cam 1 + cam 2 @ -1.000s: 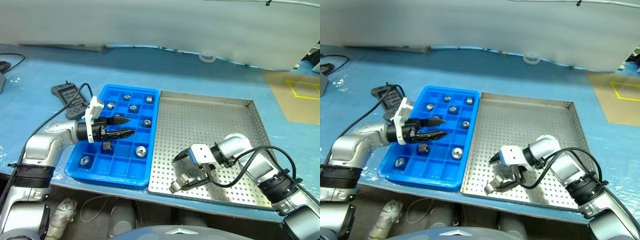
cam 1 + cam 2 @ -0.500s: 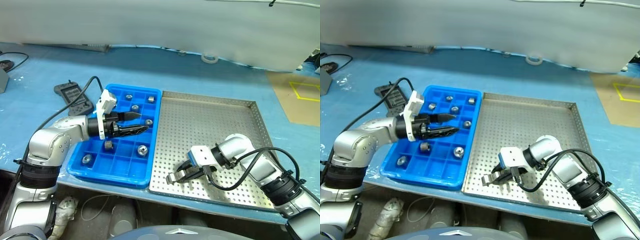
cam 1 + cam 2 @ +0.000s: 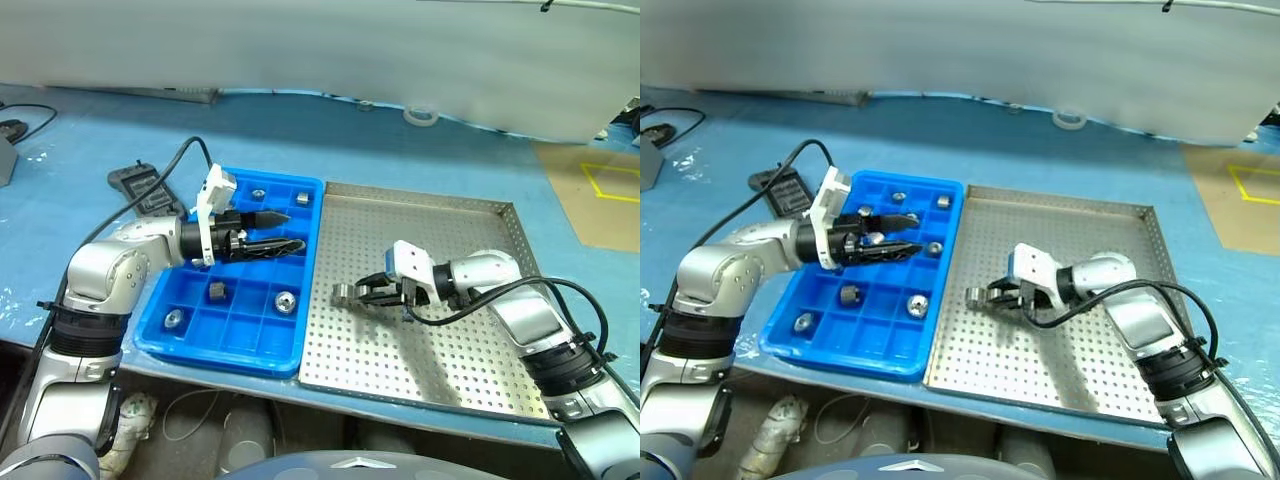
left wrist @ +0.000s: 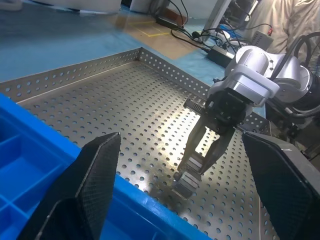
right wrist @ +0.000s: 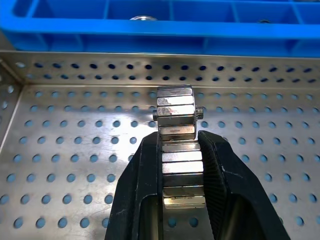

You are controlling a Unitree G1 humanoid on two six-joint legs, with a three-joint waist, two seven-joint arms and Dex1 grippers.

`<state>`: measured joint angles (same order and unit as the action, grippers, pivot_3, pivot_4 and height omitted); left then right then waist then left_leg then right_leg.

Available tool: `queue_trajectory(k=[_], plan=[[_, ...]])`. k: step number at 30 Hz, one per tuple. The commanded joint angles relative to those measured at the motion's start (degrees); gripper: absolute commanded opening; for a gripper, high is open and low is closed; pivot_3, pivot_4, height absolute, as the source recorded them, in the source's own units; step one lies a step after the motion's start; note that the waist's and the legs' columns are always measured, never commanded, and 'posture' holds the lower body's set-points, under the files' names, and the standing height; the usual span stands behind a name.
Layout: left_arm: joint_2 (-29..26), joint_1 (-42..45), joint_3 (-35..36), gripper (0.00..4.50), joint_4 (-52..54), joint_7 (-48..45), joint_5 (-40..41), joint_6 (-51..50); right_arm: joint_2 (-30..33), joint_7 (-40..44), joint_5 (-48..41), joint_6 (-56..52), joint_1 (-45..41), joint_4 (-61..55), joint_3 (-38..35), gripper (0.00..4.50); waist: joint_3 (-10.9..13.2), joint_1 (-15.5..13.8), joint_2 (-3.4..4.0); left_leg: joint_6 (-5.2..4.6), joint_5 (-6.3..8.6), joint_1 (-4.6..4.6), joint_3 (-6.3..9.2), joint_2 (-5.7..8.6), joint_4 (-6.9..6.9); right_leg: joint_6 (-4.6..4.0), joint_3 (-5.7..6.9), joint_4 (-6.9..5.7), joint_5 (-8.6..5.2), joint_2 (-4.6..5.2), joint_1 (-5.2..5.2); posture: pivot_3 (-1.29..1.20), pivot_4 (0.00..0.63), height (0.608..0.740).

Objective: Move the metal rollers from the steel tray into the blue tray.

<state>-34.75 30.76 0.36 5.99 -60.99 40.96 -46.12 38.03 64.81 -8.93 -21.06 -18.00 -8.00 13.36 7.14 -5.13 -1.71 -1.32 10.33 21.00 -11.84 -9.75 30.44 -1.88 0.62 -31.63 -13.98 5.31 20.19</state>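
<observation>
R gripper (image 3: pixel 352 293) is clamped on a metal roller (image 5: pixel 175 120), a stack of faceted shiny rings sticking out past the fingertips, held above the steel tray (image 3: pixel 450 230) near its edge beside the blue tray (image 3: pixel 225 340). L gripper (image 3: pixel 285 231) hangs over the blue tray w/ fingers spread wide, nothing in them. Several more rollers (image 3: pixel 285 301) sit in separate blue tray compartments.

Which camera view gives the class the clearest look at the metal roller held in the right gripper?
The right wrist view: the metal roller sits close up, clamped between the right gripper's fingers above the steel tray. The eye views show it as a small silver piece at the fingertips; the left wrist view shows it from the far side.
</observation>
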Motion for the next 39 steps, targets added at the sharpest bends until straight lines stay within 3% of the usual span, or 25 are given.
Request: queue_trajectory(k=[1, 11, 16, 23, 32, 39], plan=[[0.7, 1.4, -3.2, 4.09, -3.5, -4.4, -3.6, 5.9, -0.7, -4.3, -2.7, -1.6, 2.8, -4.2, -4.8, 0.65, 0.0, 0.4, 0.03, -0.01, 0.0, 0.0, 0.0, 0.01, 0.0, 0.0, 0.0, 0.0, 0.0, 0.0, -0.01, -0.12, 0.15, 0.74], [6.1, 12.5, -10.4, 4.09, -28.9, -22.1, -13.1, 21.2, -4.5, -9.4, -8.5, -3.9, 7.4, -8.5, -8.9, 0.65, 0.0, 3.2, 0.01, 0.02, -0.03, -0.03, -0.03, -0.01, 0.04, 0.01, -0.07, 0.02, 0.0, -0.01, 0.0, -0.24, 0.15, 0.74], [7.1, 15.8, -10.8, 4.09, -30.5, -26.0, -14.0, 20.6, -3.4, -10.9, -10.3, -6.0, 8.2, -15.0, -9.7, 0.65, 0.0, 3.6, 0.02, -0.06, 0.0, 0.0, -0.05, -0.01, 0.04, 0.0, -0.07, 0.02, 0.01, 0.0, 0.01, -0.27, 0.15, 0.74], [10.1, 16.7, -12.0, 4.09, -29.3, -26.9, -15.7, 20.8, -3.4, -14.7, -14.9, -14.8, 0.8, -21.2, -10.5, 0.65, 0.0, 4.3, 0.04, -0.12, 0.02, 0.0, -0.1, -0.01, 0.04, -0.02, -0.09, 0.03, 0.02, 0.02, 0.0, -0.29, 0.15, 0.74], [15.5, 19.3, -11.7, 4.09, -38.8, -26.1, -20.2, 27.8, -3.0, -16.5, -16.8, -18.5, -3.7, -21.3, -9.6, 0.65, 0.0, 4.3, 0.03, -0.25, -0.04, 0.02, -0.1, 0.02, 0.04, -0.03, -0.14, 0.06, 0.02, 0.02, 0.0, -0.3, 0.15, 0.74], [15.6, 20.5, -8.3, 4.09, -39.2, -24.1, -19.7, 27.5, -2.5, -16.4, -16.8, -17.8, -2.1, -21.4, -9.5, 0.65, 0.0, 4.3, 0.03, -0.32, -0.04, 0.05, -0.1, 0.0, 0.04, -0.04, -0.13, 0.06, 0.02, 0.02, 0.02, -0.31, 0.15, 0.74]])
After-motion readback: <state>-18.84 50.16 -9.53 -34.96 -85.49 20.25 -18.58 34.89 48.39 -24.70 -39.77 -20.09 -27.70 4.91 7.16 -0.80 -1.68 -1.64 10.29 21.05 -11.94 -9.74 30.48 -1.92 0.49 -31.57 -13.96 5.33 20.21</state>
